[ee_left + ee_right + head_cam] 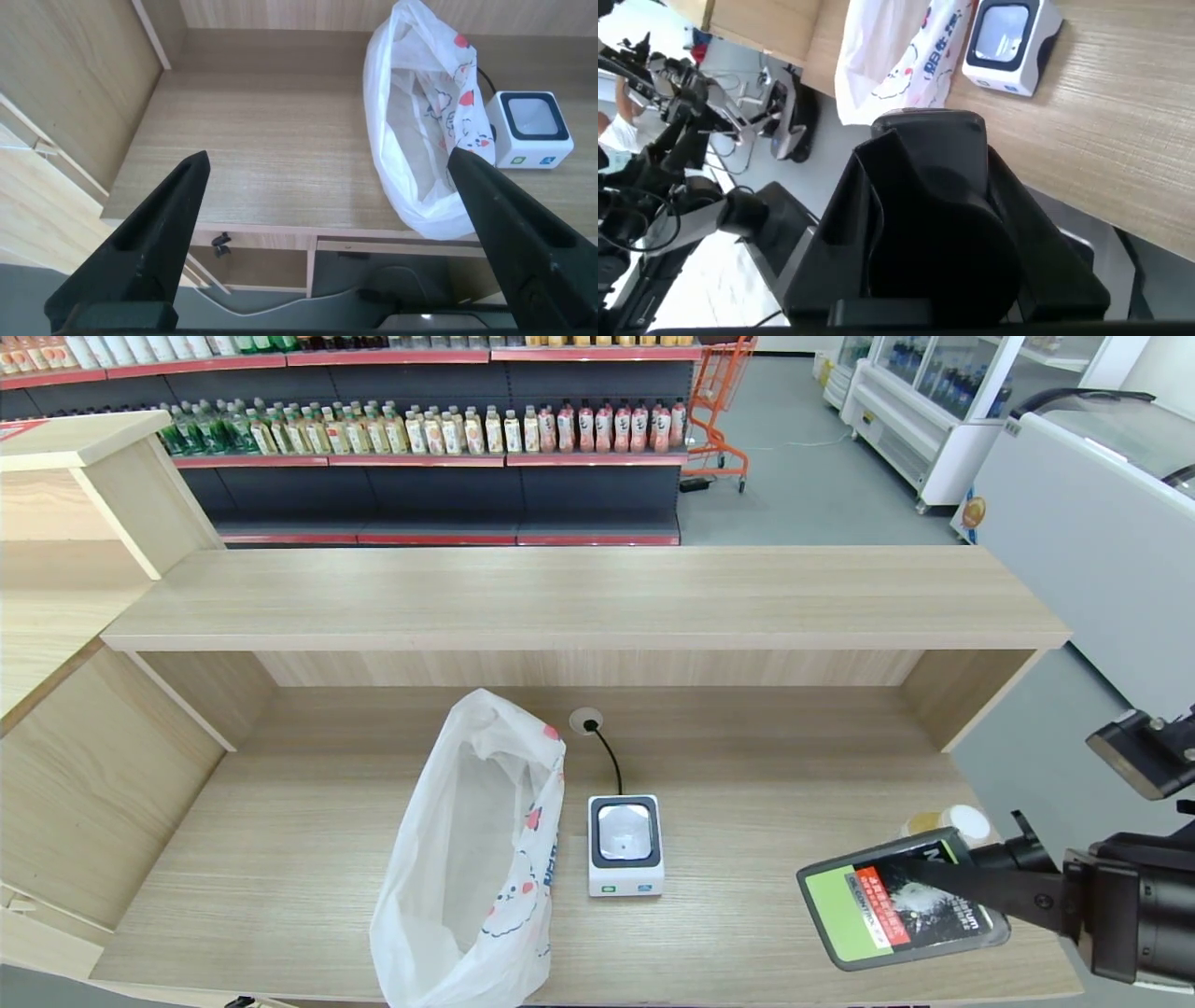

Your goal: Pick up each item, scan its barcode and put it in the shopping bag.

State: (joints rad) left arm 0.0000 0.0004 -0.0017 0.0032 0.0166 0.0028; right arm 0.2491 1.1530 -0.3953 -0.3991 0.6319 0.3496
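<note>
Gripping dark packet (864,919), right claw (943,887) is hovering over near right corner of desk (747,821), well apart from scanner (625,845). Left claw (327,161) is hanging open. Step: scanning probably pending. Next: bringing barcode over scanner window, then dropping packet into shopping bag (476,859) beside it.

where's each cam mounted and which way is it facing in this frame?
Head: on the robot's head, facing forward and down over the counter, shopping bag and scanner; right gripper holds a dark packet.
Left wrist: on the left arm, off the counter's near edge, facing bag and scanner; open left gripper frames it.
Right wrist: on the right arm, looking past the gripper at scanner and bag.
Shared: all three see bag and scanner.
</note>
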